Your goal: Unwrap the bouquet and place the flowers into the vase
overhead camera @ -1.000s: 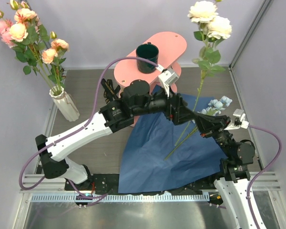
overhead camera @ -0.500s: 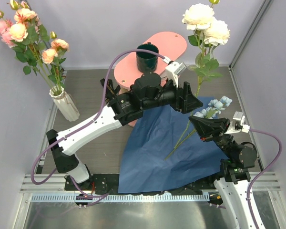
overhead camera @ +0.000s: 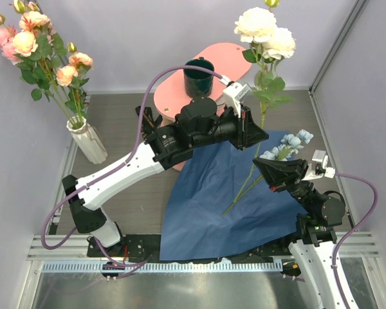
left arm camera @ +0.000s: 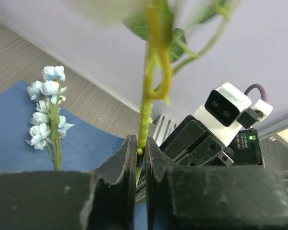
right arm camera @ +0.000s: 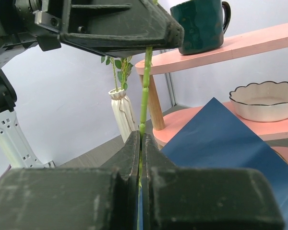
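Currently: 1 cream flower (overhead camera: 264, 29), held upright over the blue wrapping paper (overhead camera: 206, 206).
Its green stem is pinched in 2 places: the right gripper (right arm camera: 140, 143) is clamped low on it, and the left gripper (left arm camera: 140, 153) is closed on it higher up, under the leaves. A sprig of pale-blue flowers (overhead camera: 289, 147) lies on the paper beside the right gripper. The vase (overhead camera: 90, 143) stands well apart by the left wall, holding pink and peach flowers (overhead camera: 42, 45). A dark green mug (overhead camera: 198, 77) sits on the pink shelf (overhead camera: 235, 55).
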Motion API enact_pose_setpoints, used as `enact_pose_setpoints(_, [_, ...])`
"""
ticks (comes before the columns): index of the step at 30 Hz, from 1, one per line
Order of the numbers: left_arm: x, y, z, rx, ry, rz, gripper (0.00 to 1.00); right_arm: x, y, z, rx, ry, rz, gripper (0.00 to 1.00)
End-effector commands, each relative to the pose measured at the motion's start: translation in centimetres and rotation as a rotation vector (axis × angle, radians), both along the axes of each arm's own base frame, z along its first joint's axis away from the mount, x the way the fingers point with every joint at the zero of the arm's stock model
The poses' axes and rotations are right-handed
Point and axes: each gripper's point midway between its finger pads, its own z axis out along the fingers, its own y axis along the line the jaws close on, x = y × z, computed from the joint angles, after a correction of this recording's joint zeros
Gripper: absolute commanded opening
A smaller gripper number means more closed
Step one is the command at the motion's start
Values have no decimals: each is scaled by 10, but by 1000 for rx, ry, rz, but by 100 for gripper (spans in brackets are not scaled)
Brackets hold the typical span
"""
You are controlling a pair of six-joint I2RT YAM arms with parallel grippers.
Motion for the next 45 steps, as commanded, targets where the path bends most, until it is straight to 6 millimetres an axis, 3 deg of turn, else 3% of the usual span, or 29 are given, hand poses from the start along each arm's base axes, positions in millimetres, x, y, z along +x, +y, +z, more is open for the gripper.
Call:
enact_pose_setpoints(1, [-6,12,37,-67,-59,-1,4,-7,2,11,5,-54,27,1])
enact_pose_setpoints(2, [-7,14,39,-65,-65,-1,0,-7,2,11,4,-52,27,1])
enact_pose_setpoints(5, [-12,22,39,-35,-84,-12,0,-2,0,6,-11,-11,-1,4])
enact_pose_setpoints(8, [-16,43,38,11,-111,13,0,-1,-4,8,-20,-8,-38,39])
enact_pose_setpoints(9, [-20,58,48,10,-150,23,0,-2,-6,9,-16,-9,-52,54])
enact_pose_setpoints(12, [-21,85,42,71,-198,69,0,8,-15,5,-4,19,-122,63])
enact_pose_setpoints(13, [-24,102,51,62,-218,95,0,12,-22,6,6,20,-167,63])
enact_pose_setpoints(15, [-14,130,44,125,-232,206,0,18,-27,0,4,58,-207,64])
enact_pose_setpoints(16, [-15,151,53,125,-263,251,0,22,-29,-2,5,73,-228,63])
enact_pose_setpoints(18, [1,187,49,194,-278,419,0,30,-35,-9,8,103,-268,64])
enact_pose_setpoints(20, [17,237,53,250,-308,628,0,32,-36,-11,10,111,-274,63])
enact_pose_setpoints(24, [36,311,59,360,-354,969,0,35,-36,-15,8,122,-281,64])
enact_pose_setpoints(27, [46,353,64,449,-404,1169,0,36,-38,-18,10,125,-288,64])
enact_pose_setpoints(31, [62,392,70,473,-415,1326,0,36,-38,-19,12,128,-289,64])
enact_pose_setpoints(32, [71,414,71,470,-400,1416,0,37,-38,-20,11,129,-289,64])
enact_pose_setpoints(34, [84,423,71,432,-375,1453,0,38,-38,-22,10,135,-294,64])
enact_pose_setpoints(35, [90,441,74,435,-363,1516,0,38,-38,-22,10,133,-294,64])
enact_pose_setpoints(37, [105,444,76,383,-332,1561,0,38,-38,-23,12,136,-294,64])
enact_pose_setpoints(40, [124,465,88,340,-321,1671,0,38,-38,-23,12,137,-295,64])
enact_pose_setpoints(45, [130,507,105,262,-345,1913,0,37,-38,-24,13,138,-294,63])
